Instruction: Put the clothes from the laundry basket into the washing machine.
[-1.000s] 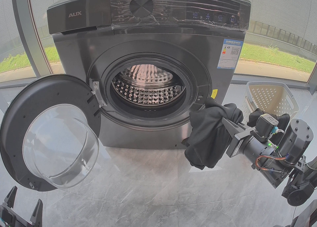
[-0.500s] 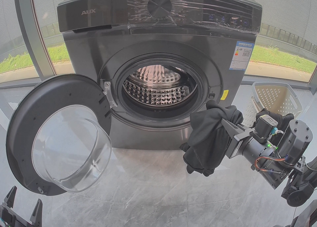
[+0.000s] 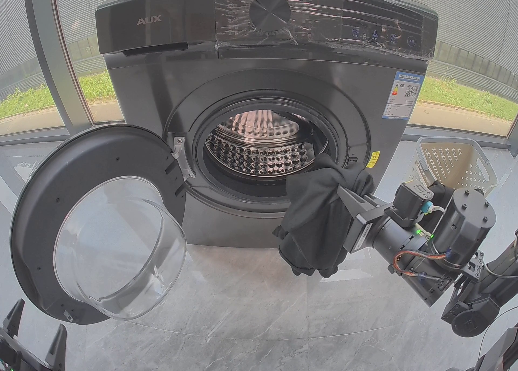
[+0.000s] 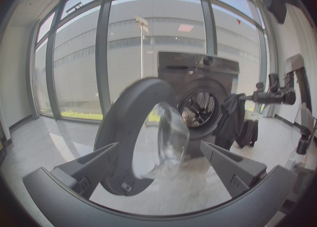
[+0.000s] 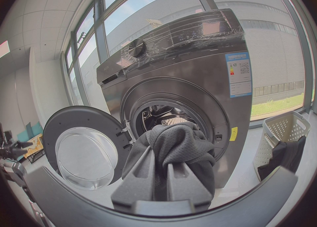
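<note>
Right gripper (image 3: 345, 197): clamped on a bunched fold of the black garment (image 3: 315, 215); the 2 fingers sit close together with cloth pinched between them, and the rest of the fabric hangs loose below

Left gripper (image 4: 158, 153): spread wide and holding nothing; moving, well above the front-left of the floor, facing the door

Black garment: in the air just in front of the lower right rim of the drum opening (image 3: 259, 145); not yet inside, its tail dangling over the floor

Washing machine (image 3: 259, 64): stands at the back of the floor by the windows; I see no clothing in the lit part of the drum

Door (image 3: 97, 221): swung fully out to the left, so the opening is unobstructed from the right side

Laundry basket (image 3: 458, 162): on the floor just right of the machine; dark clothes (image 5: 285, 155) hang over its rim

Why held so: gripping 1 high fold probably keeps the bundle compact enough to pass the rim; the hanging tail may catch on the lower lip
</note>
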Motion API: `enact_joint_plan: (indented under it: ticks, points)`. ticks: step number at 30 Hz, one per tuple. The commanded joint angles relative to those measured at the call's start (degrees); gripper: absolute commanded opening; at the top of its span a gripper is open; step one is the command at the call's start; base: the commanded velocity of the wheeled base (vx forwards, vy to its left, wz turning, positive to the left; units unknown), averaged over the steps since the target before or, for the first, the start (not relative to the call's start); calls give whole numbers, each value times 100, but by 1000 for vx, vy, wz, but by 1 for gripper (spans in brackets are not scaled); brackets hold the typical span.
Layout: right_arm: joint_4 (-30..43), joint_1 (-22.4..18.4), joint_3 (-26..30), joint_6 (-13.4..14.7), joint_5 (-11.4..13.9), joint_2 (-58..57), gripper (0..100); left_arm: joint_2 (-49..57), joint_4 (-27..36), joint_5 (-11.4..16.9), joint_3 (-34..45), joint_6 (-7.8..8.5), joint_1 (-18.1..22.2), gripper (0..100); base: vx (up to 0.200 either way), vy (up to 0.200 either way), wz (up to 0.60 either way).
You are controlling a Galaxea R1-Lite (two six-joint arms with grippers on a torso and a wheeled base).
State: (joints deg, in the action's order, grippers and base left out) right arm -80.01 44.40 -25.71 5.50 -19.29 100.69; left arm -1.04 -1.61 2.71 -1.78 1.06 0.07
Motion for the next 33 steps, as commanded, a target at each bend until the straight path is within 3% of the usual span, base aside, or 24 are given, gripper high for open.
enact_joint_plan:
  ticks: [1, 2, 3, 6, 7, 10, 13, 17, 18, 19, 21, 27, 29, 33]
  points:
    - [3, 104, -435, 13, -14, 337, 0, -397, -155, 802, -965, -150, 37, 100, 0, 0, 0]
    - [3, 104, -435, 13, -14, 337, 0, -397, -155, 802, -965, -150, 37, 100, 0, 0, 0]
    - [-76, 113, -549, -5, 21, 513, 0, -1013, -173, 1267, -1009, -9, 28, 100, 0, 0, 0]
    - [-112, 113, -690, -14, 100, 627, 0, -2050, -340, 1663, -1000, 149, 28, 100, 0, 0, 0]
    - [-112, 113, -690, -14, 100, 627, 0, -2050, -340, 1663, -1000, 149, 28, 100, 0, 0, 0]
    - [-41, 104, -1015, -14, 276, 644, 0, -3183, -1184, 1777, -965, 263, -183, 100, 0, 0, 0]
    - [73, 104, -1349, -14, 373, 653, 0, -3948, -1808, 1821, -965, 325, -702, 100, 0, 0, 0]
    - [328, 95, -1648, 4, 382, 697, 0, -4757, -2405, 1795, -1096, 122, -1607, 100, 0, 0, 0]
    - [328, 95, -1648, 4, 382, 697, 0, -4757, -2405, 1795, -1096, 122, -1607, 100, 0, 0, 0]
    - [337, 95, -1771, 13, 382, 724, 0, -5258, -2678, 1751, -1211, -45, -2064, 100, 0, 0, 0]
    - [345, 78, -1841, 4, 382, 741, 0, -5759, -2959, 1689, -1351, -124, -2372, 100, 0, 0, 0]
    - [354, 34, -1832, 13, 382, 741, 0, -6822, -3416, 1637, -1633, -124, -2820, 100, 0, 0, 0]
    - [354, 25, -1797, 21, 373, 741, 0, -7552, -3838, 1470, -1817, -132, -3048, 100, 0, 0, 0]
    - [354, 25, -1797, 21, 364, 741, 0, -8316, -4559, 1417, -1993, -150, -3207, 100, 0, 0, 0]
